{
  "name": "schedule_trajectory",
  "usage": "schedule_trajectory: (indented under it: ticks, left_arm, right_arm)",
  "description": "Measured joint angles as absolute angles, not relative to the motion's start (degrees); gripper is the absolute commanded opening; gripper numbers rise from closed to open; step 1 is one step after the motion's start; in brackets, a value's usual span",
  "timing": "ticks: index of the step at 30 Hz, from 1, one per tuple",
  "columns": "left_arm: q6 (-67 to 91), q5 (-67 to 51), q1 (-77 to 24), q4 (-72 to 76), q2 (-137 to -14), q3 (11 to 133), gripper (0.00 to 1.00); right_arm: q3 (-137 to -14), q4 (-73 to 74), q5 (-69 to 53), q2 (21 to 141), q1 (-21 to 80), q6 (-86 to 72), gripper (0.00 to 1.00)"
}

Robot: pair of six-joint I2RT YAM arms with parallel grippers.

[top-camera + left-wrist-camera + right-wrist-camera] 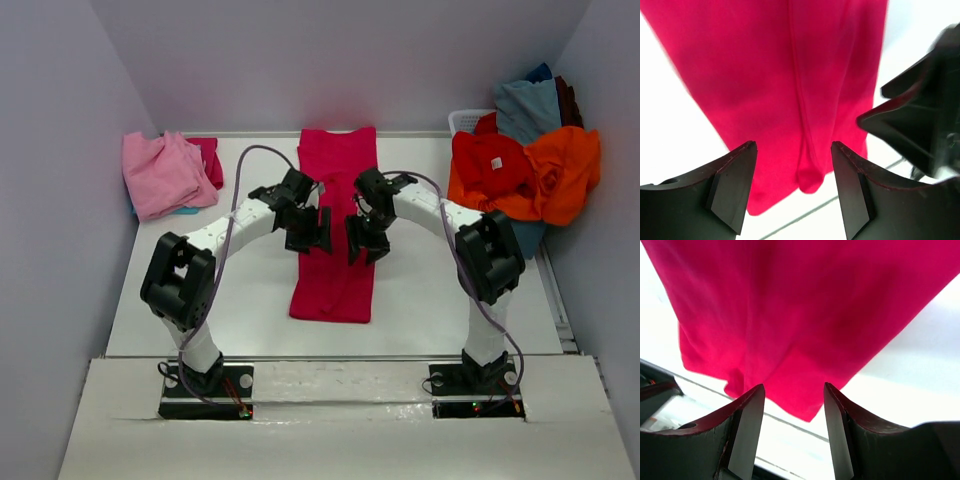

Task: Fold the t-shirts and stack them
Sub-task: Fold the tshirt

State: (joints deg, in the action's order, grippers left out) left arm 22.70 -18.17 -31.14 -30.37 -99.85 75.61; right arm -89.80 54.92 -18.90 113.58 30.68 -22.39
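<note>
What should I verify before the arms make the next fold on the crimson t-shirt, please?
1. Hands empty: ok; the left hand and right hand stand open, holding nothing.
2. Fold so far: ok; the crimson t-shirt lies as a lengthwise strip on the table.
3. Hands over the strip: ok; side by side above its middle.
4. Strip smooth: not ok; a ridge runs toward its near end.
5. Clearance between the hands: cannot tell; they look close.
6. Stacking spot: ok; the pink stack sits at far left.
</note>
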Motion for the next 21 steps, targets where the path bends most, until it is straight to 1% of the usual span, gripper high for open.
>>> schedule_trajectory:
  ticks: [4,7,13,21]
  left_arm:
    - [24.10,-19.53,-34.44,-29.54,-97.49,66.37,0.72]
    - [24.73,-19.97,-34.98,-29.39,-96.95,62.83,0.72]
    - [25.15,-19.92,-34.94,-28.64,-96.27,61.54,0.72]
    - [25.15,-19.90,-35.05,-27.68,-95.74,60.84,0.71]
  right_arm:
    - [-81.32,53.17,-19.66,109.06,34.22,-24.75,0.56]
    - [-77.41,52.29,-19.99,107.66,36.51,-26.02,0.55]
    - [-72.47,50.46,-20.86,107.02,39.24,-28.56,0.54]
    - [-72.07,49.19,-21.32,106.15,41.52,-30.52,0.51]
